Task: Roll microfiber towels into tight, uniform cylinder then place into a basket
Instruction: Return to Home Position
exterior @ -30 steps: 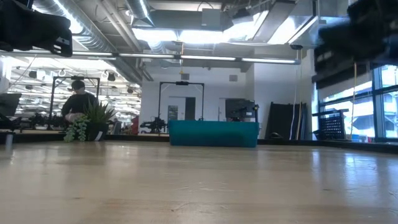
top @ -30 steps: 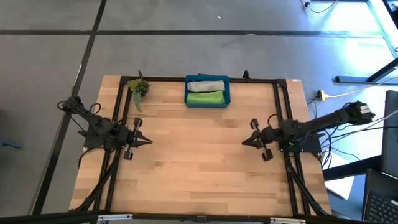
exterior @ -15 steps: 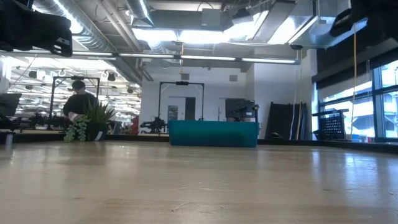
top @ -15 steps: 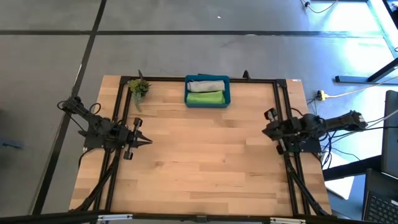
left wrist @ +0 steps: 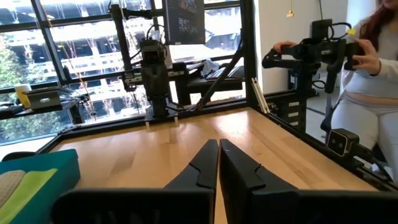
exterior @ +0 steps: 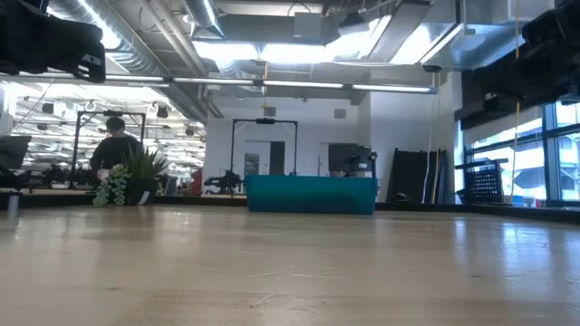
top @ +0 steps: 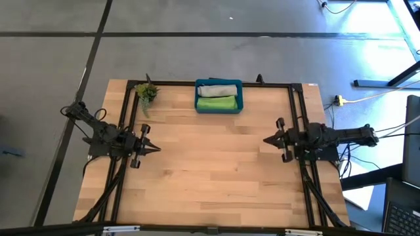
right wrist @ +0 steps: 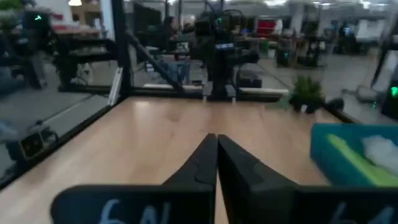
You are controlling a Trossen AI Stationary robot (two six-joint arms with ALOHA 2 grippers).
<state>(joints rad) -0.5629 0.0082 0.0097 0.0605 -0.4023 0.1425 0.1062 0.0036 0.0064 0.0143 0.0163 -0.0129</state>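
Observation:
The teal-blue basket (top: 219, 96) stands at the table's far middle. In it lie the rolled light grey towel (top: 217, 89) at the far side and the rolled lime green towel (top: 216, 103) at the near side. The basket also shows in the low view (exterior: 311, 194), in the left wrist view (left wrist: 37, 174) and in the right wrist view (right wrist: 354, 155). My left gripper (top: 157, 149) is shut and empty at the table's left side. My right gripper (top: 265, 140) is shut and empty at the table's right side. Both point toward the table's middle.
A small green plant (top: 146, 92) stands at the far left corner. A black frame (top: 216, 83) runs along the table's far, left and right edges. A person (left wrist: 367, 68) stands beyond the table's near edge. Bare wood (top: 210, 164) lies between the arms.
My right gripper has drawn back toward the table's right edge and turned, then swung back to point at the table's middle, a little farther right and farther back than a second ago. My left arm has kept still. The towels and basket have not moved.

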